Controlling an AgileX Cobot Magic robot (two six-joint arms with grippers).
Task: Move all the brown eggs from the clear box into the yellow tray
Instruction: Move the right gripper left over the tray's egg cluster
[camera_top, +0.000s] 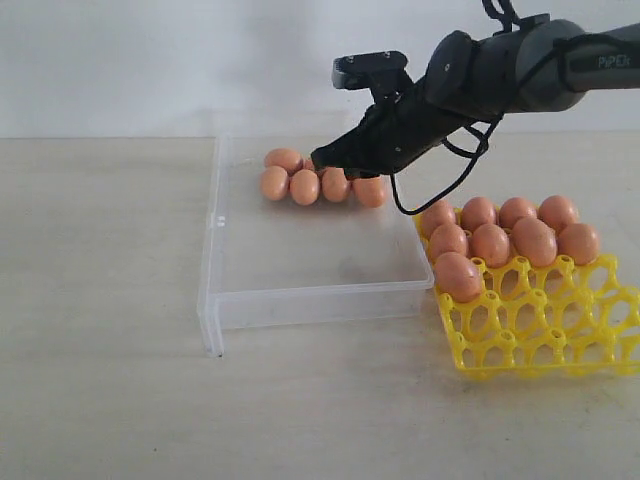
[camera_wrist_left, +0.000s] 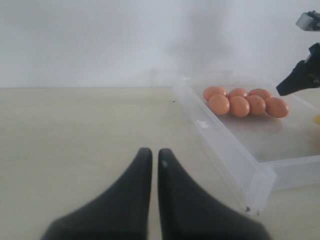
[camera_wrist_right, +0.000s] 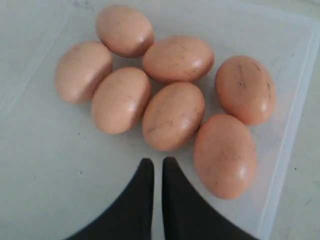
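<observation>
Several brown eggs (camera_top: 305, 187) lie clustered at the back of the clear box (camera_top: 310, 270). Several more sit in the far cells of the yellow tray (camera_top: 540, 320), right of the box. My right gripper (camera_top: 322, 158) hovers just above the cluster in the box, shut and holding nothing. In the right wrist view its tips (camera_wrist_right: 154, 162) are close to the nearest brown egg (camera_wrist_right: 173, 116) above the clear box floor (camera_wrist_right: 60, 165). My left gripper (camera_wrist_left: 155, 155) is shut and empty over the bare table, left of the clear box (camera_wrist_left: 235, 150) and its brown eggs (camera_wrist_left: 240, 106).
The tray's near rows of cells (camera_top: 560, 345) hold nothing. The beige table (camera_top: 100, 300) stretches left of and in front of the box. A white wall stands behind. The right arm (camera_wrist_left: 300, 80) shows at the edge of the left wrist view.
</observation>
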